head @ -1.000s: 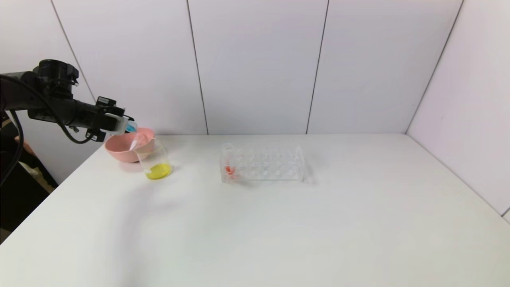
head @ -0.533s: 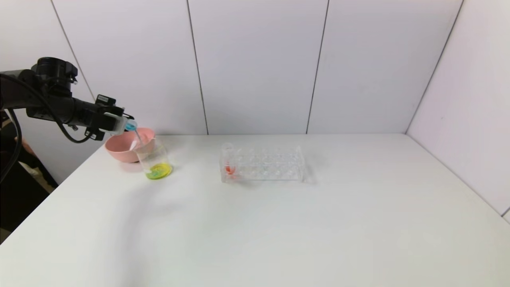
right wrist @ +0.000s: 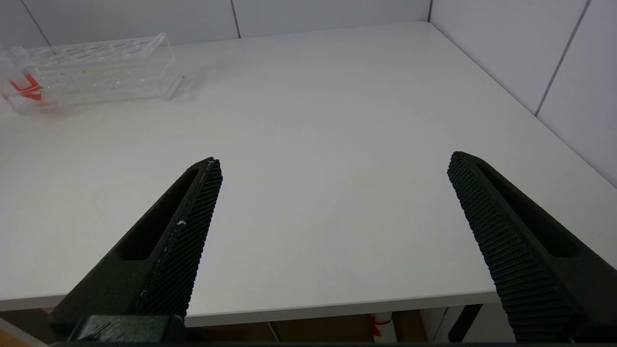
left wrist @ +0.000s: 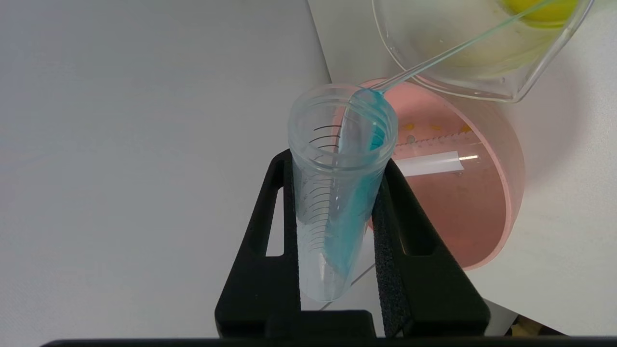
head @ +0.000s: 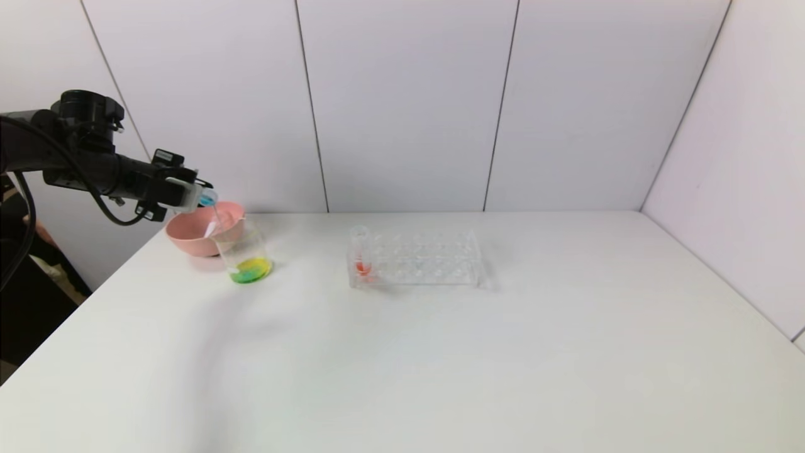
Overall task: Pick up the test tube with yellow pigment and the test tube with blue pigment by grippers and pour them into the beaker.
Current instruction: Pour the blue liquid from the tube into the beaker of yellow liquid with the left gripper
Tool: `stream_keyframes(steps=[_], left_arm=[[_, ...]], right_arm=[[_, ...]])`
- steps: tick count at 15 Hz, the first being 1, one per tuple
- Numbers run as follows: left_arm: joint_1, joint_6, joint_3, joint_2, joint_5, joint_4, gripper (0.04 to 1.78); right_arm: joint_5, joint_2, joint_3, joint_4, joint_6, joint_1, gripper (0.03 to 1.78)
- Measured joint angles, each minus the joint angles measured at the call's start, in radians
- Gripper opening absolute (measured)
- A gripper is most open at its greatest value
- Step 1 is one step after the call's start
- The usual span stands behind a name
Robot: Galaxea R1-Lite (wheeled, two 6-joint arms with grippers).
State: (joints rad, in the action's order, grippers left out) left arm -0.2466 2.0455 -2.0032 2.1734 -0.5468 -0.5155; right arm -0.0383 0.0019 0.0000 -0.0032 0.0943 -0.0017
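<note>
So the left gripper (head: 200, 200) was way over at the 9 o'clock edge of the table (head: 440, 352), fingers (left wrist: 405, 226) pinched hard on the test tube with blue pigment (left wrist: 337, 193), tube tipped mouth-down over the beaker (head: 244, 255). A thin blue stream (left wrist: 448, 50) ran off the tube's lip and into the beaker, which sat just in front of the pink bowl (head: 188, 236), touching or nearly so. The beaker held yellow liquid with green showing on one side, so I'd guess the yellow half was already done and this was the last pour. An empty tube lay in the bowl (left wrist: 429, 164), likely the yellow one, though I couldn't swear to it. Some blue clung along the tube wall, so if it were me I'd hold that tilt steady and let it drain instead of rushing. The stream crossed right over the beaker's rim on the bowl side, so any drift toward 9 o'clock would probably dump blue into the bowl. The right gripper (right wrist: 332, 202) hung low near the table's 5 o'clock edge, spread wide, holding nothing. The clear tube rack (head: 415, 258) sat around the middle, toward 12 o'clock, with one red-orange tube (head: 361, 255) at its 9 o'clock end.
</note>
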Motion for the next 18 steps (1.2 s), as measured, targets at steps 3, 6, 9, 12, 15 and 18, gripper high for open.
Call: stream_keyframes(steps=[3,6,9,12,15,18], left_arm=[[0.003,0.001,0.000,0.000,0.010,-0.001,0.45],[0.010,0.001,0.000,0.000,0.018,-0.001,0.45],[0.010,0.001,0.000,-0.001,0.020,-0.001,0.45],[0.011,0.003,0.000,-0.001,0.021,-0.001,0.45],[0.011,0.013,0.000,-0.001,0.022,0.000,0.45],[0.011,0.013,0.000,-0.001,0.022,-0.001,0.45]], right_arm=[[0.000,0.000,0.000,0.000,0.000,0.000,1.71],[0.000,0.000,0.000,0.000,0.000,0.000,1.71],[0.000,0.000,0.000,0.000,0.000,0.000,1.71],[0.000,0.000,0.000,0.000,-0.001,0.000,1.71],[0.000,0.000,0.000,0.000,0.000,0.000,1.71],[0.000,0.000,0.000,0.000,0.000,0.000,1.71]])
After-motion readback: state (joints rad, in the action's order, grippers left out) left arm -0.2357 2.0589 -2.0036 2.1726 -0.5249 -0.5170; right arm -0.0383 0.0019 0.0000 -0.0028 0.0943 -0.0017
